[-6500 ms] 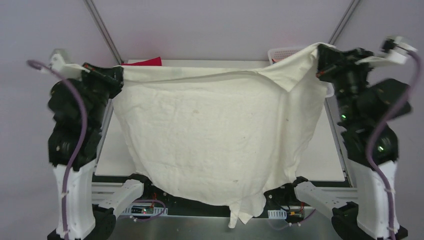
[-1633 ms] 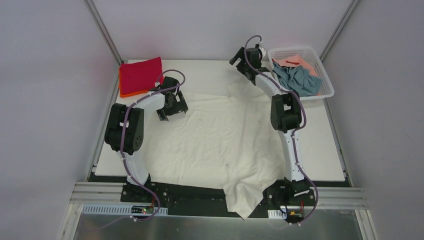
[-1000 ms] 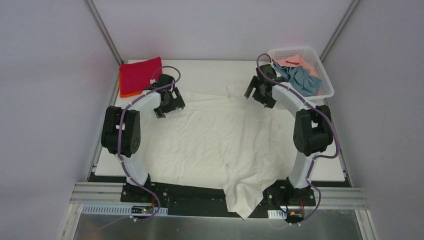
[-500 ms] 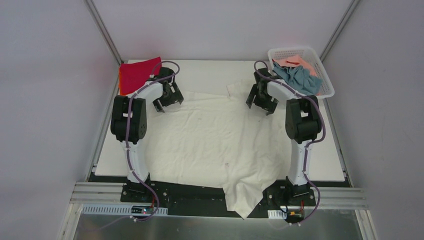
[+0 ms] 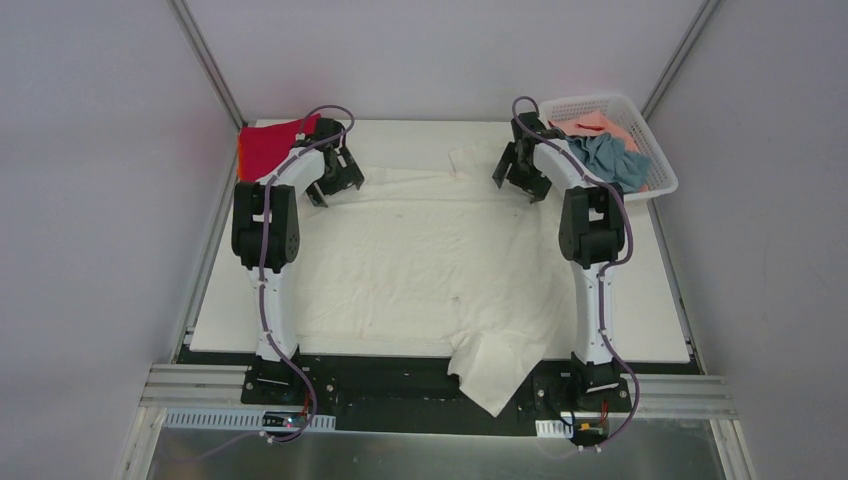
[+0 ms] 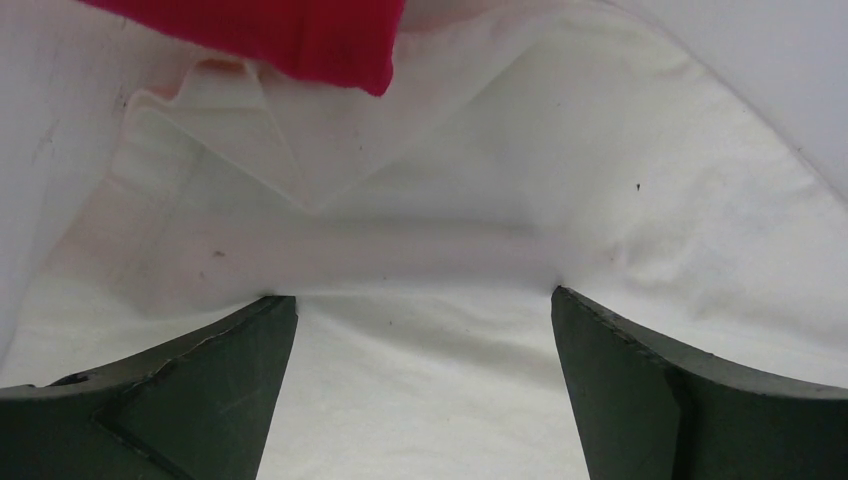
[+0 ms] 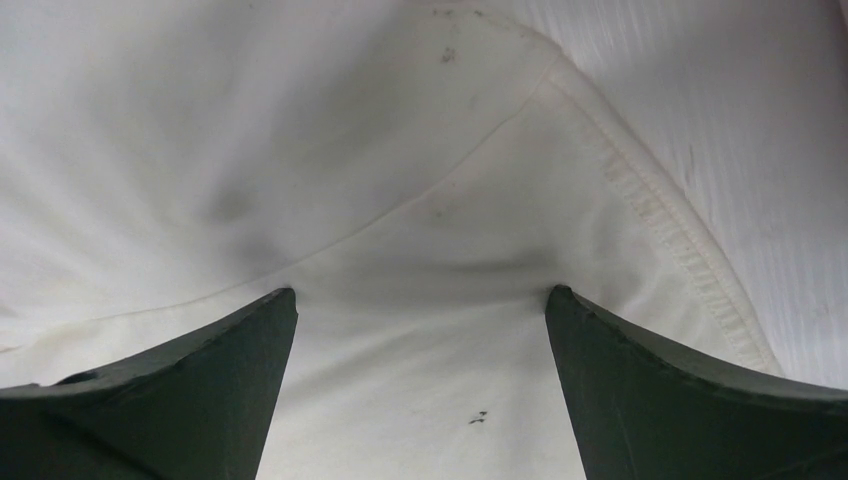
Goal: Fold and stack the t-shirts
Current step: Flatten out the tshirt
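Red shirt [image 5: 268, 148] half hidden behind left arm. Shirts in basket [image 5: 585, 100] bunched, hard to count. Cream-white shirt [image 5: 430, 250] flat on tabletop [image 5: 660, 290], slid farther back than moment ago. Near corner hangs off front edge. Left fingers [image 6: 180, 400], right fingers [image 7: 690, 400] wide apart, tips on cloth. Right side bare.

- Left gripper [image 6: 420, 300]: a large cream-white cloth t-shirt [image 6: 600, 200] is ridging up between its spread fingers.
- A folded crimson red cloth t-shirt [image 6: 290, 30] is crowding the space just ahead and to its left.
- Right gripper [image 7: 420, 295]: a white plastic mesh basket [image 5: 590, 99] is blocking its right side.
- Between both grippers: the cream-white t-shirt is lying across the table.
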You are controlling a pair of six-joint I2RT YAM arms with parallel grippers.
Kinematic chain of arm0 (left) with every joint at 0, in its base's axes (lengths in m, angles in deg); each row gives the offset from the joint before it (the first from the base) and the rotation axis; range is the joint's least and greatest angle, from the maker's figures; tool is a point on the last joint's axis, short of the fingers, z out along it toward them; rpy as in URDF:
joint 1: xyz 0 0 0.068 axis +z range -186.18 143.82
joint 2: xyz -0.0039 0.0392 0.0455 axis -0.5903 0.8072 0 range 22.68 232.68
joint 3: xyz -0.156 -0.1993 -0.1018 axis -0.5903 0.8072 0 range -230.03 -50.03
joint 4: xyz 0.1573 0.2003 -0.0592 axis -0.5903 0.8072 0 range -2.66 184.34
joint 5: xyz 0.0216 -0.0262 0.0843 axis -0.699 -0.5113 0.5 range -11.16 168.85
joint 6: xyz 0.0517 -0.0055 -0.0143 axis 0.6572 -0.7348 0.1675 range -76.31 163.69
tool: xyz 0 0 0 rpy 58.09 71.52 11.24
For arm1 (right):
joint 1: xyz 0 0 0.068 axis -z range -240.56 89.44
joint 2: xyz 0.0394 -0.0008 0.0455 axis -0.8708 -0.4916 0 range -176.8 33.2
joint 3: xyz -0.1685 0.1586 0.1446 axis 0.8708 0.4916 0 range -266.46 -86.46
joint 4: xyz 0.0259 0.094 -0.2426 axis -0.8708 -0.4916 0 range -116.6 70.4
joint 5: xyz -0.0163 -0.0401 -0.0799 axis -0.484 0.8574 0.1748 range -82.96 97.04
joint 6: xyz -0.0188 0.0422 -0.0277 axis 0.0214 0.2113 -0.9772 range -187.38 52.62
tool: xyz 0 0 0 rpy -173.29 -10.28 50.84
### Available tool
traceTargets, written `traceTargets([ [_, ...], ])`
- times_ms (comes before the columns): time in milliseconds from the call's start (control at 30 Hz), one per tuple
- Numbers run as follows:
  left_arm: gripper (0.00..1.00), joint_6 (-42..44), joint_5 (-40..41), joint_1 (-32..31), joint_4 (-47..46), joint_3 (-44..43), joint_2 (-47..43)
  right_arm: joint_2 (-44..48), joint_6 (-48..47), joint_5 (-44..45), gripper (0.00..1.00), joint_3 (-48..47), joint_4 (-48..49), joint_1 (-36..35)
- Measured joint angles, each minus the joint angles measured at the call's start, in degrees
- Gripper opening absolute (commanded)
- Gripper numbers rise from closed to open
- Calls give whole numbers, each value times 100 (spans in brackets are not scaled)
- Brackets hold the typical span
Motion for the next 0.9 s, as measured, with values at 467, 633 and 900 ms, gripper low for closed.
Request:
traceTargets([
  [467,99,55,-2,2,107,-332,190,-1049,-212,-723,99,-1856,17,332],
  [633,99,125,-98,2,103,-321,164,-914,-308,-756,99,-1639,127,334],
  [900,99,107,-210,-87,118,868,-1248,509,-813,-507,100,-195,214,66],
])
